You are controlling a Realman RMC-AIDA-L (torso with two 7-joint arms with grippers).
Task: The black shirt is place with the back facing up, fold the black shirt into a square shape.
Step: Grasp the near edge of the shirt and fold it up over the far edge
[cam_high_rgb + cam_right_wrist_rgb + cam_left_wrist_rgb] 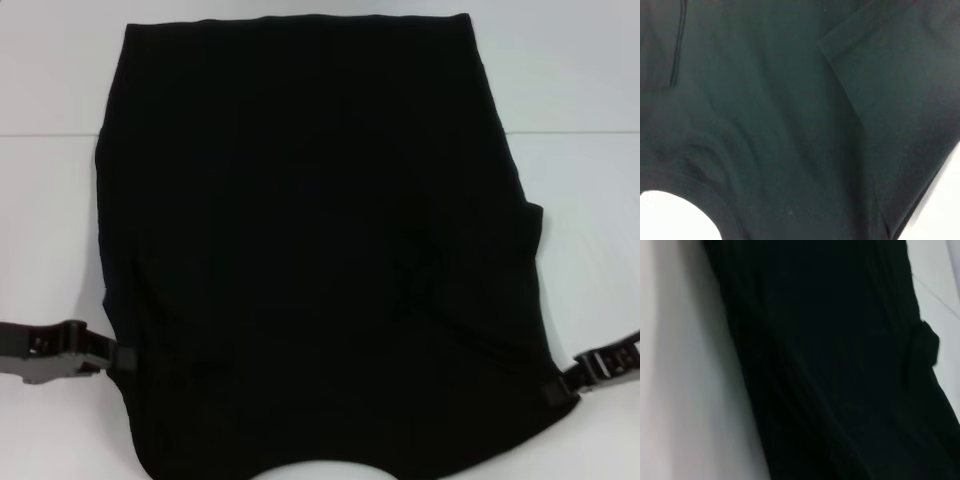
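Both near corners of the black shirt (320,240) are pinched, left gripper (122,357) and right gripper (556,392) clamped, so a fold can be lifted

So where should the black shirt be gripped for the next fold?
Probably at the two near corners beside the neckline of the black shirt, coming in from each side: the left gripper and right gripper sit at those side edges, and the far hem lies flat.
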